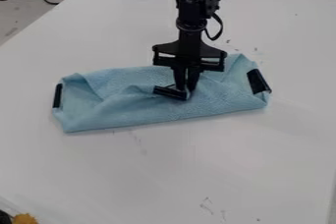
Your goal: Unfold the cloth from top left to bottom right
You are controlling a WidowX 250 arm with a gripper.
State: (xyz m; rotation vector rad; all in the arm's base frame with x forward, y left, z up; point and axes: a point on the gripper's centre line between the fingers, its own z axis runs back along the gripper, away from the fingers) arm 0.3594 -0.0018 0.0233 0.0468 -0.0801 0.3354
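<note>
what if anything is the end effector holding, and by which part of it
That can't be told for certain: the end effector is down at the blue cloth, by the image-right end of its middle black strip, perhaps gripping it there.

cloth (220, 98): light blue | patches (258, 81): black | pincer (184, 88): black | table (171, 174): white, dark-flecked
</note>
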